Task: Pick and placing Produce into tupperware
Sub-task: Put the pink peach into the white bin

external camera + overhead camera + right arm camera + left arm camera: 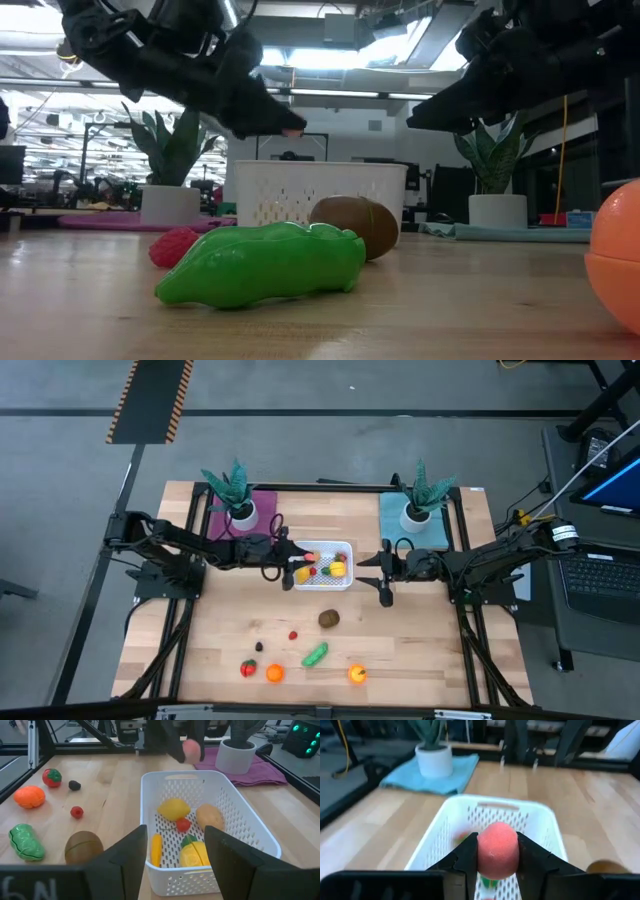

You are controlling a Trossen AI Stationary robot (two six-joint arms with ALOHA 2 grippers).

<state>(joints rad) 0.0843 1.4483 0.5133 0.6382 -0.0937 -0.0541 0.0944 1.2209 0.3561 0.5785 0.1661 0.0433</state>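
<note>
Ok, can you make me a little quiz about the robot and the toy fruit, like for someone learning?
1. True or false: the left gripper holds a pink-red piece over the white basket.
2. Which lies on the table outside the basket? A. green piece B. lemon C. carrot
3. Fill in: the right gripper, on the basket's other side, holds ____.

Key
1. True; its fingers clamp the piece above the basket's near edge.
2. A; the lemon and carrot are inside the basket.
3. Nothing; its fingers stand apart and empty.
</note>
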